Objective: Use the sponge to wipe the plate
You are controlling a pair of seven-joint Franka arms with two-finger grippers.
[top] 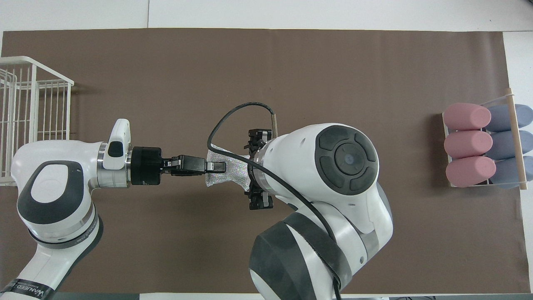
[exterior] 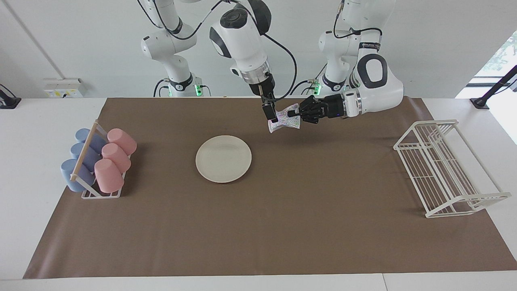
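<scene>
Left gripper (exterior: 291, 118) is holding the sponge (exterior: 285, 122) clamped, upper centre of the frame, long axis toward the right gripper (exterior: 271, 115), whose apart fingers are hanging at its free end; plate (exterior: 223, 158) is lying lower left, untouched.

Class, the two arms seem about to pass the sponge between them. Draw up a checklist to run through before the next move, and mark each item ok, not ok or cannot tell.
1. Left gripper shut on the sponge: ok.
2. Right gripper at the sponge, open: ok.
3. Right gripper's fingers around the sponge: cannot tell.
4. Sponge clear of the mat, in the air: ok.
5. Plate flat on the mat, nothing on it: ok.
6. Plate wiped: not ok.
</scene>
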